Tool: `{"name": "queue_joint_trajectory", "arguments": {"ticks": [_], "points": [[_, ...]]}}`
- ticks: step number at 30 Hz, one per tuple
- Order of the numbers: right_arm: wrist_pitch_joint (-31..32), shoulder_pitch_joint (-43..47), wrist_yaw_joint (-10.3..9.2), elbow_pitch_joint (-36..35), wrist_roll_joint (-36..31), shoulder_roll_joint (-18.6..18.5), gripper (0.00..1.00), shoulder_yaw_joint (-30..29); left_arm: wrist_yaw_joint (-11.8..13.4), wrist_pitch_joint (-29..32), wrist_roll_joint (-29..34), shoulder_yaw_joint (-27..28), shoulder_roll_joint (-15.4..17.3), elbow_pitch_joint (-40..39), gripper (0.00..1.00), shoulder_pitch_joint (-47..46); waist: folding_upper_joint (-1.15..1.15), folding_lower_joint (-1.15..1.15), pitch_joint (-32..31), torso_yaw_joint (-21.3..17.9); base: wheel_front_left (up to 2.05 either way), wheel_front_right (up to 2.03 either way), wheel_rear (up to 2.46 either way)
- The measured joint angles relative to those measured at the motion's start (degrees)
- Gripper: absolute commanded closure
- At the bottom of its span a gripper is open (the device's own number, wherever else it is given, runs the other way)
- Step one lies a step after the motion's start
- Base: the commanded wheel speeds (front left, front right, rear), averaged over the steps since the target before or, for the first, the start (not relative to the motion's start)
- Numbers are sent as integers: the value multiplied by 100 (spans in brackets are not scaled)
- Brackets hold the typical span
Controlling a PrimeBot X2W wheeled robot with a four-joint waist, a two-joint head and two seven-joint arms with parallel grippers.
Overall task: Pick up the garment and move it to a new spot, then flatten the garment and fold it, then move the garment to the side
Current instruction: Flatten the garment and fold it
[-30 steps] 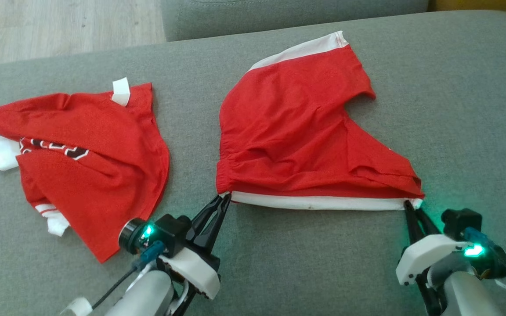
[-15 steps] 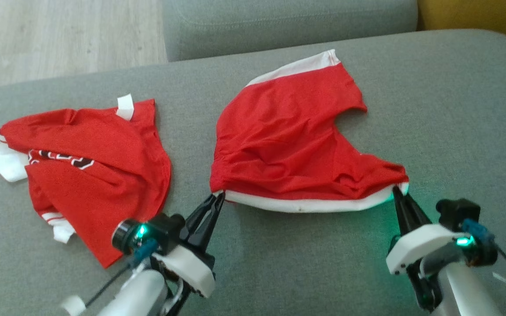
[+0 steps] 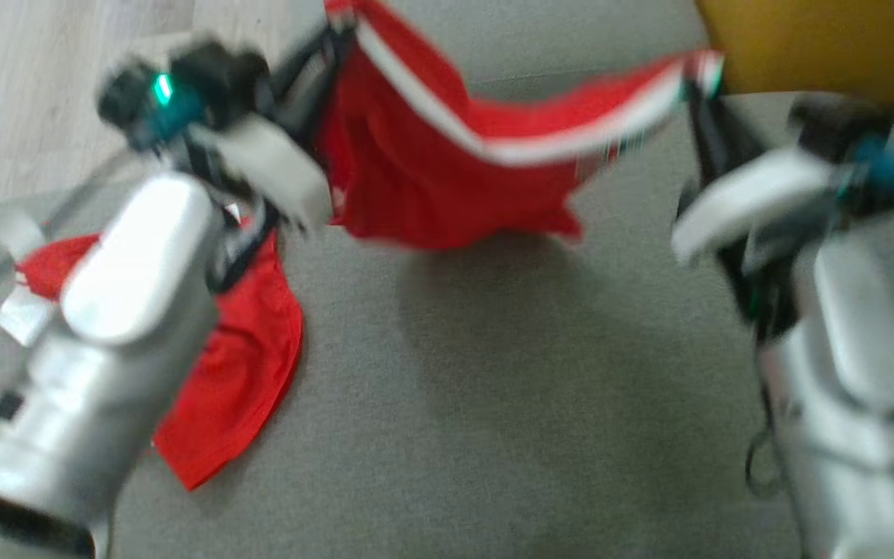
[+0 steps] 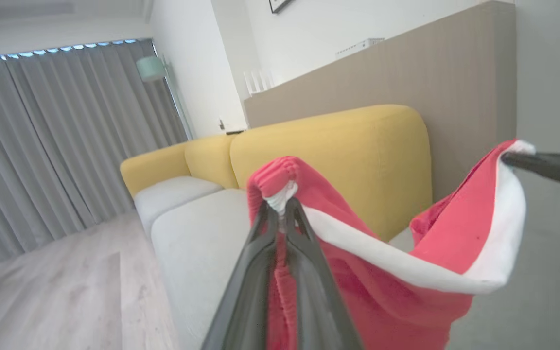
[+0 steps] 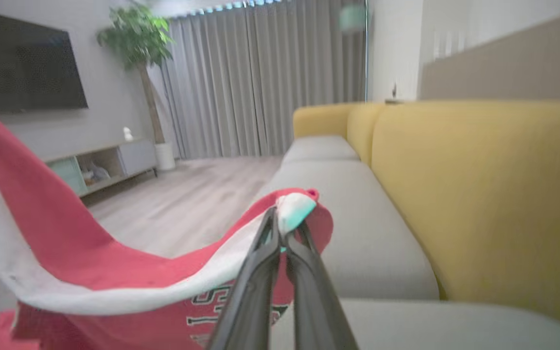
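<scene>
1. above grey sofa seat [image 3: 493,373]: red garment [image 3: 447,178], lifted clear since a second earlier, when it lay flat.
2. left gripper [image 4: 281,209], right gripper [image 5: 281,228]: both clenched on corners of its white band [image 4: 382,257].
3. status: pick-up done; relocation judged next.

Blurred garment [image 3: 424,182], upper corner off-frame

A living room is shown.
Beyond the right pincer [image 5: 282,228] grey seat cushions [image 5: 353,233] are seen; to its right a yellow backrest [image 5: 479,194], to its left pale wood floor [image 5: 187,199], grey curtains [image 5: 260,82], a potted plant [image 5: 136,36] and a dark screen [image 5: 22,68].
</scene>
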Motion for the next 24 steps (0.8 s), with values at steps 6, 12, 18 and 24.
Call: {"name": "queue_joint_trajectory", "arguments": {"ticks": [6, 12, 18, 24], "points": [[385, -1150, 0, 468, 446, -147, 100, -478, -3, 16, -168, 202, -9, 661, 100, -932, 0, -1, -183, -31, 0, 0, 0], [1259, -987, 0, 1131, -38, -200, 100, -624, -45, 302, -454, -349, -57, 910, 100, -893, 0, -1, -323, 78, 0, 0, 0], [1210, -978, 0, 990, 137, -178, 100, -669, -45, 372, -868, -771, 123, 877, 100, -712, 0, -1, -396, 124, 0, 0, 0], [890, -980, 0, 587, 360, -166, 100, -749, -45, 126, -1093, -748, 197, 846, 100, -736, 0, -1, -465, 154, 0, 0, 0]]}}
